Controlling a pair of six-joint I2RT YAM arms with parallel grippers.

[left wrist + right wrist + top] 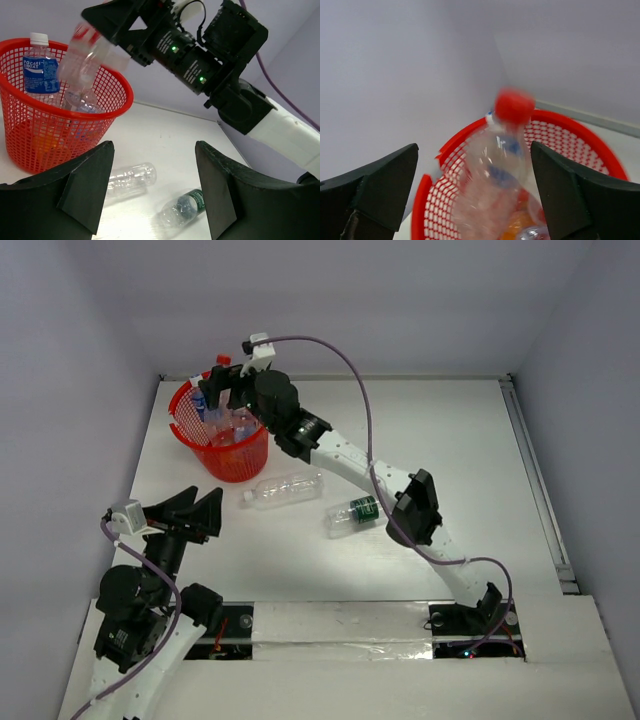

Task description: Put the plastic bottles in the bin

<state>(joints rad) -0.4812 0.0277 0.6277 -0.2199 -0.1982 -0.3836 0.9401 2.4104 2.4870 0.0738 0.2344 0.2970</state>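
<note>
1. The red basket (235,462) stands in the far left corner of the table (460,440), close to the left wall and the back wall (330,300). The right of the table lies bare up to a rail (535,480) along the right edge.
2. Two bottles lie on their sides near the basket's foot but apart from it: a clear bottle (283,490) and, just to its right, a green-labelled bottle (352,514). The right arm reaches diagonally over the table behind them.
3. The right gripper (225,390) hangs over the basket's mouth with its fingers spread wide. Its own camera shows a red-capped bottle (495,170) upright between the fingers and touching neither. The bottle is blurred, and its lower end is within the rim.
4. The left gripper (193,510) sits at the near left, pointed toward the basket, with its fingers apart and nothing between them. Bare table separates it from the two lying bottles.
5. Only the left wrist view shows the basket from the side. A blue-labelled bottle (39,70) with a white cap stands at its back left, neck above the rim. Something orange glows low through the mesh, but its shape cannot be made out.
6. The overhead view shows the walls and corner hemming the basket in.
</note>
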